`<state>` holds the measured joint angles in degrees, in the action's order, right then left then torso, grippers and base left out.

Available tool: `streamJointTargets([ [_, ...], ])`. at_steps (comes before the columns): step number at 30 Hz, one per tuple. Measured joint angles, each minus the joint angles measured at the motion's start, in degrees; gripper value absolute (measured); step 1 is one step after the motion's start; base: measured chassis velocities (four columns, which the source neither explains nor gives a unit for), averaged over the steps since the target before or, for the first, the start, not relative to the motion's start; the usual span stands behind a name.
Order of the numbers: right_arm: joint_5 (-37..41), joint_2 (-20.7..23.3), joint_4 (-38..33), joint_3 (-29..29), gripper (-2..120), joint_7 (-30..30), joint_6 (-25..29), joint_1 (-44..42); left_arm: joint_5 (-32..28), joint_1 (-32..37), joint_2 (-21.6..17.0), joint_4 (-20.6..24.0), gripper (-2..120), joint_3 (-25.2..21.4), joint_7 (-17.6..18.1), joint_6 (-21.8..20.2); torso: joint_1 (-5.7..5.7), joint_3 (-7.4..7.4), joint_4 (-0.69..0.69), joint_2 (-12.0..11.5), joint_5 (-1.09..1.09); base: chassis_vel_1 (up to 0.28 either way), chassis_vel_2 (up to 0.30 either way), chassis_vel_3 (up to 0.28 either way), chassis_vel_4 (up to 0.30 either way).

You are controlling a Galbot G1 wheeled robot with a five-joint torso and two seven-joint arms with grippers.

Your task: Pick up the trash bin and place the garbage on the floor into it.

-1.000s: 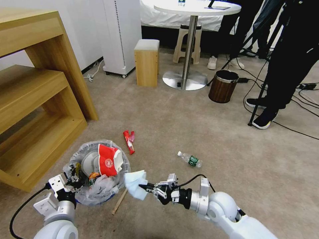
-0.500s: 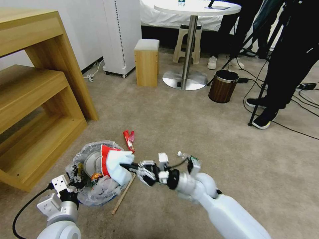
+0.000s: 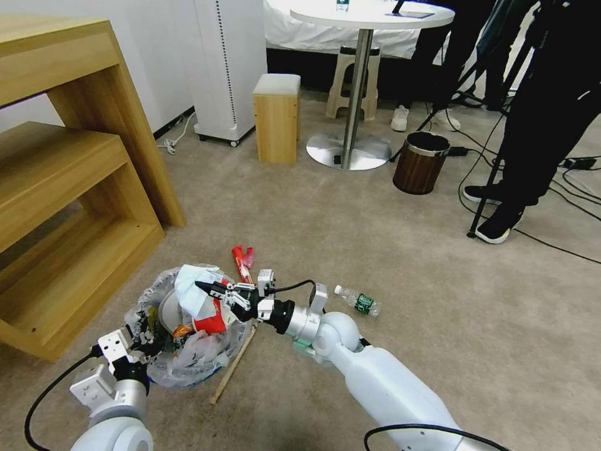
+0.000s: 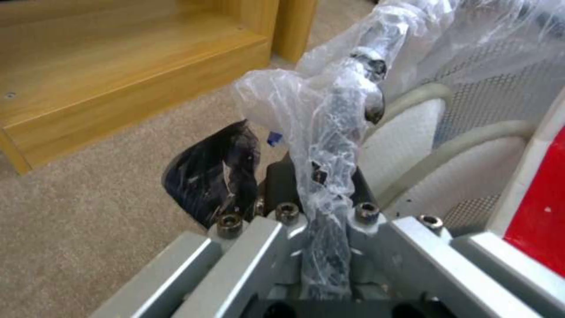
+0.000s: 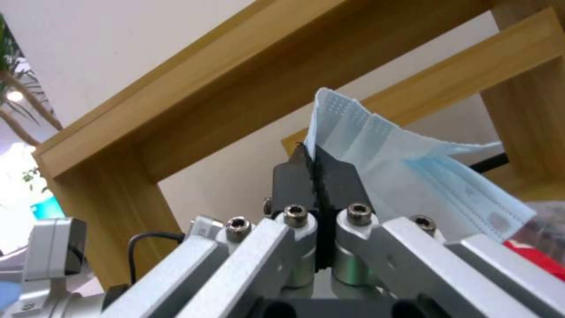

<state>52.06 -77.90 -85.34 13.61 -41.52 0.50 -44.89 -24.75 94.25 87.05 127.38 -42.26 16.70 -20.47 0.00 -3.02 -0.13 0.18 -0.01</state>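
The trash bin (image 3: 164,369), lined with crinkled clear plastic, stands on the beige floor (image 3: 375,238) at the lower left. My left gripper (image 3: 136,341) is shut on its plastic-wrapped rim (image 4: 338,132). Inside lie a red carton (image 3: 211,319), white slippers (image 4: 412,145) and wrappers. My right gripper (image 3: 210,289) hovers over the bin's mouth, shut on a pale blue mask (image 3: 190,288); the mask (image 5: 412,176) is pinched between the black fingertips (image 5: 338,181). On the carpet lie a red wrapper (image 3: 243,260), a clear bottle (image 3: 358,302) and a wooden stick (image 3: 233,366).
A wooden shelf unit (image 3: 69,188) stands close on the left of the bin. Farther back are a wooden box stool (image 3: 275,119), a round table's steel base (image 3: 347,151) and a brown wood-grain bin (image 3: 421,161). People's legs, a tripod (image 3: 494,181) and cables crowd the right.
My right arm has swung left with the mask, from beside the bin's right rim to above its opening. The left gripper has kept its hold on the rim.
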Motion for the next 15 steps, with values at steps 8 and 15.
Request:
streamJointTargets([
  [8,-1.81,-0.22,0.19,0.37,7,1.71,0.19,-0.22,0.25,-0.02,0.01,0.13,1,0.02,-0.09,0.02,0.00,0.00,0.00,0.00,0.01,0.000,0.000,0.000,0.000],
  [15,-7.68,1.63,-2.27,-0.40,30,5.41,-1.95,-0.67,0.26,0.08,0.02,0.62,1,-0.04,-0.18,0.02,0.00,0.00,0.00,0.00,0.01,0.000,0.000,0.000,0.000],
])
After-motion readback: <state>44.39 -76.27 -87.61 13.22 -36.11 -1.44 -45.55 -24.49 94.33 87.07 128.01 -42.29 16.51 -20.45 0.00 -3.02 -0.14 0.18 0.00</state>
